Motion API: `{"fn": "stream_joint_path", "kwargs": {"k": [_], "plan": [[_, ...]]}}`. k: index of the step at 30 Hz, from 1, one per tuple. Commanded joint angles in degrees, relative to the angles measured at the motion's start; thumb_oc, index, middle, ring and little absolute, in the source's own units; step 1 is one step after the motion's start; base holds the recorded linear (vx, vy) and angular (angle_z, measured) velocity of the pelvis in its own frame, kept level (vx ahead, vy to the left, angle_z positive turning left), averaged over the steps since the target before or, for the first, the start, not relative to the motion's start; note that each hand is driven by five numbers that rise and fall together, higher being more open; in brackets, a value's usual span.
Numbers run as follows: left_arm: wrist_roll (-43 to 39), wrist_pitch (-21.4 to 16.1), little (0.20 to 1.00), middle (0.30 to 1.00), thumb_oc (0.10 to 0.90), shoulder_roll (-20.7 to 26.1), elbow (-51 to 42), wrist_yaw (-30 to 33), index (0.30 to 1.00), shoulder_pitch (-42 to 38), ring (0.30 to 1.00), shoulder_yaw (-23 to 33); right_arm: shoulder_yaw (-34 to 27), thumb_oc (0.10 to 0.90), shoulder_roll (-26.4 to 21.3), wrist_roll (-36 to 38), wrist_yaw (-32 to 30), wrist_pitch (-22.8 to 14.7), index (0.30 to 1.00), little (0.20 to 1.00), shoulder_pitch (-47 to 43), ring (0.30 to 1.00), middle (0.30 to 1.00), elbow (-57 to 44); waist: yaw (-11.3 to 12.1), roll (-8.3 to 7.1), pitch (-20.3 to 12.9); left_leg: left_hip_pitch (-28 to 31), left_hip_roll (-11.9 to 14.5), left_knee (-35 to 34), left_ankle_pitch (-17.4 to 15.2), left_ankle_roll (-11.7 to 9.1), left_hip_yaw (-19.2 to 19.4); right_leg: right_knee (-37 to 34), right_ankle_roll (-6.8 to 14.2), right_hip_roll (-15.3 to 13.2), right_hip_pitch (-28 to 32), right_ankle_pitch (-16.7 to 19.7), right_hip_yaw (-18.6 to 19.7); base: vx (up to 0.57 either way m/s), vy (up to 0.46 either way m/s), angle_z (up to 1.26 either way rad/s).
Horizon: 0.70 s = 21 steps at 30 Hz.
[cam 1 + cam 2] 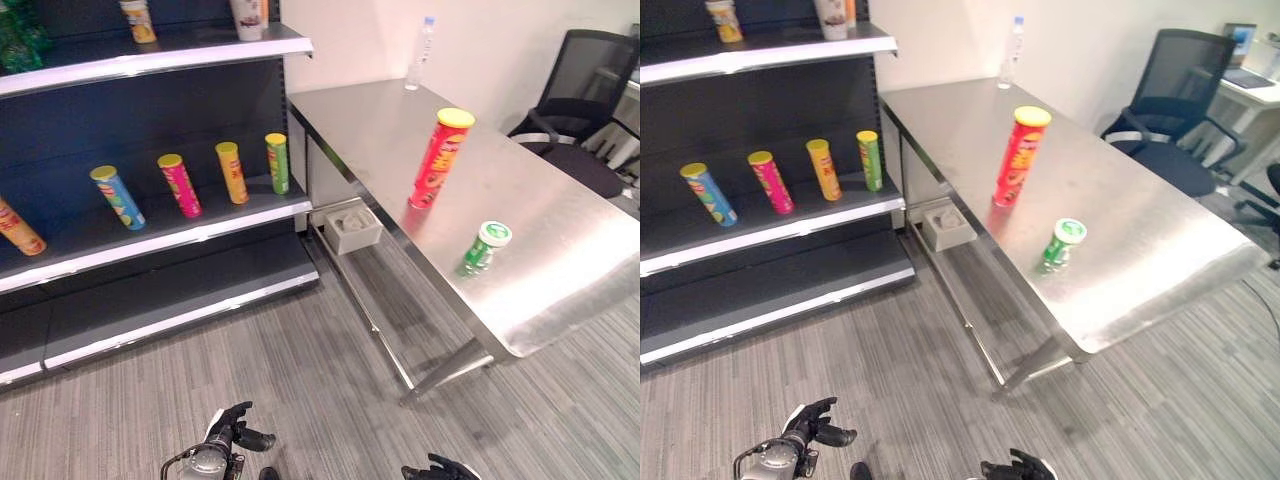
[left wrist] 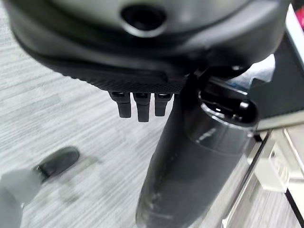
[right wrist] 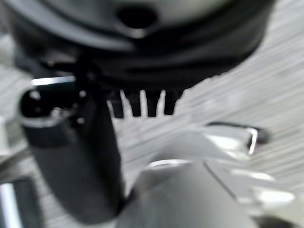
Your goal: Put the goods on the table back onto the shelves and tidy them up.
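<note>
So three goods are left on the steel table [image 1: 560, 270]: a tall red chip can [image 1: 438, 160] standing mid-table, a short green tub [image 1: 484, 248] nearer the front edge, and a clear bottle at the back. The can and tub look light, stiff and slick-sided, so I'd wrap each around the middle. Left hand [image 1: 232, 428] and right hand [image 1: 440, 469] hang low over the floor, fingers relaxed, holding nothing.

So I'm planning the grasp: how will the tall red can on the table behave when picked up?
The tall red can stands upright and is narrow, so a sideways nudge would probably tip it. Being round, it would likely roll on the smooth steel table. Its stiff-looking wall should take a firm wrap grasp.
</note>
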Motion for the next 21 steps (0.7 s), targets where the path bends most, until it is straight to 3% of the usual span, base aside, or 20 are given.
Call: {"fn": "stream_joint_path", "kwargs": {"k": [1, 3, 4, 5, 12, 17, 21], "plan": [[-0.6, -2.7, 0.900, 0.900, 0.800, -0.4, -0.5, 0.4, 0.900, -1.9, 0.900, 1.2, 2.0, 0.800, -2.2, 0.2, -0.2, 0.3, 0.900, 0.900, -0.2, 0.900, 0.900, -1.3, -1.1, 0.72, 1.2, 1.1, 2.0, 0.5, -3.8, -5.1, 2.0, -21.6, -4.3, 5.2, 0.8, -1.9, -7.6, 0.26, -0.099, 0.10], [0.2, -2.8, 0.900, 0.900, 0.800, -0.3, -0.2, 0.4, 0.900, -1.9, 0.900, 0.7, 2.1, 0.800, -2.5, 0.5, -0.4, 0.2, 0.900, 0.900, -0.5, 0.900, 0.900, -1.2, -1.8, 0.42, 1.2, 1.5, 1.8, 0.5, -4.4, -5.9, 1.6, -34.7, -3.7, 7.2, 1.2, -1.9, -7.2, 0.17, -0.150, 0.06], [0.2, -2.8, 0.900, 0.900, 0.800, -0.3, -0.2, 0.4, 0.900, -1.9, 0.900, 0.7, 2.1, 0.800, -2.5, 0.5, -0.4, 0.2, 0.900, 0.900, -0.5, 0.900, 0.900, -1.2, -1.8, 0.52, 1.1, 1.3, 1.9, 0.5, -4.3, -5.9, 1.6, -35.1, -3.8, 7.3, 1.3, -1.6, -7.2, 0.14, -0.162, 0.05], [2.1, -2.8, 0.900, 0.900, 0.800, -0.2, 1.0, 0.5, 0.900, -1.9, 0.900, 0.3, 2.2, 0.800, -2.8, 0.2, -0.2, 0.6, 0.900, 0.900, -0.8, 0.900, 0.900, -0.5, -2.1, -0.38, 0.9, 1.6, 1.7, 0.5, -5.1, -6.4, 0.9, -43.2, -2.4, 8.1, 3.7, -0.9, -4.4, 0.07, -0.099, 0.27], [1.2, -3.1, 0.900, 0.900, 0.800, -1.3, 1.6, 0.3, 0.900, -0.1, 0.900, 1.2, 0.5, 0.800, -2.7, 0.9, -1.0, 0.4, 0.900, 0.900, 1.2, 0.900, 0.900, 1.6, -1.3, -0.88, -1.5, 2.6, 2.7, 0.8, -4.5, -7.7, 0.6, -49.6, -3.2, 10.1, 9.4, 0.7, -6.8, 0.12, -0.138, 0.27], [1.4, -3.2, 0.900, 0.900, 0.800, -1.6, 1.8, 0.2, 0.900, -0.8, 0.900, 0.9, -2.2, 0.800, -2.8, 1.1, -2.1, 0.4, 0.900, 0.900, 2.8, 0.900, 0.900, 5.6, -2.1, -0.78, -1.4, 3.7, 3.4, 0.9, -5.0, -8.3, 1.7, -51.3, -3.3, 10.8, 11.2, 0.4, -7.2, 0.05, -0.050, 0.06], [0.9, -3.6, 0.900, 0.900, 0.800, -1.5, 1.5, 0.4, 0.900, -1.9, 0.900, 0.6, -7.6, 0.800, -3.1, 3.9, -2.7, 0.4, 0.900, 0.900, 6.6, 0.900, 0.900, 10.2, -4.6, -0.55, -0.8, 4.2, 3.4, 0.9, -5.5, -8.2, 4.3, -51.3, -2.8, 11.1, 10.1, 1.0, -5.5, 0.00, 0.009, -0.18]]}}
